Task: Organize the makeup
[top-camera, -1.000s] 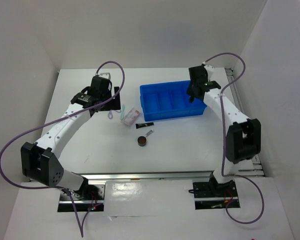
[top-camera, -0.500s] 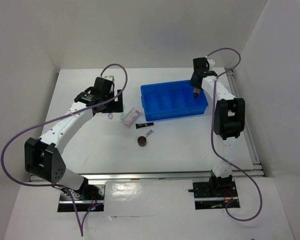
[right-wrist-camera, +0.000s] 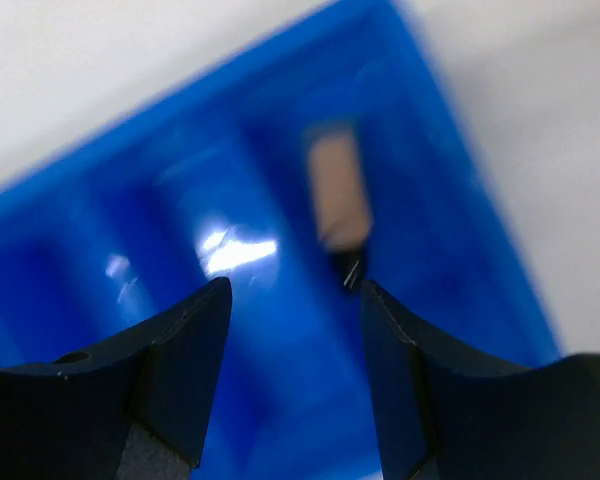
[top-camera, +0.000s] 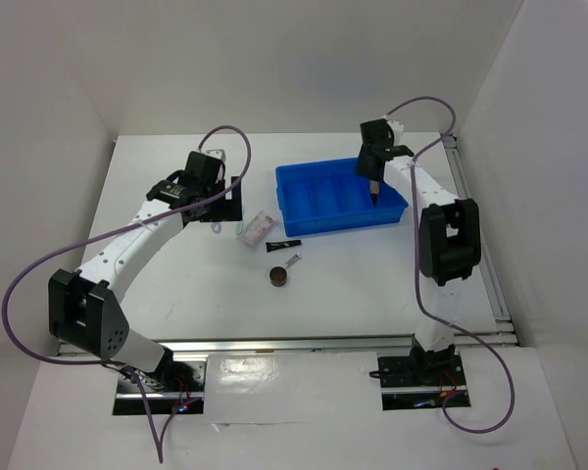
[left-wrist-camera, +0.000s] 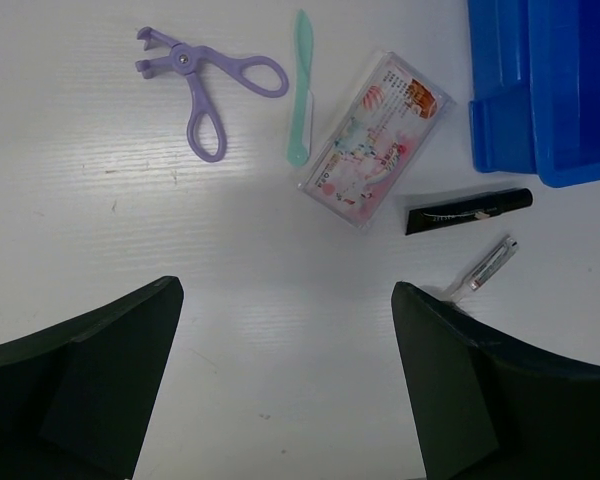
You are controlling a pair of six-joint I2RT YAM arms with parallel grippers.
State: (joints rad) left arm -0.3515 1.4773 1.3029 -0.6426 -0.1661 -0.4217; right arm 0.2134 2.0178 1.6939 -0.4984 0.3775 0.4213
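Top view: the blue bin (top-camera: 323, 195) sits at the back of the table (top-camera: 372, 284), right of centre, its right end well short of the table's right edge. The right fingers (right-wrist-camera: 292, 290) hang over the bin's right end, spread moderately and holding nothing. Beyond them the tan bottle (right-wrist-camera: 338, 195) shows blurred in a compartment by the right wall, and whether it rests on the floor cannot be told. The left fingers (left-wrist-camera: 285, 290) are wide apart and empty above the table. Ahead of them lie a purple scissor-handled tool (left-wrist-camera: 205, 85), a mint-green stick (left-wrist-camera: 300, 90) and the clear pinkish case (left-wrist-camera: 375, 138), just off the bin's near-left corner. The black tube (left-wrist-camera: 468, 211) and silver stick (left-wrist-camera: 483, 268) lie near the bin's front wall. The round compact (top-camera: 278, 277) sits beside the silver stick, with bare table between it and the arm bases
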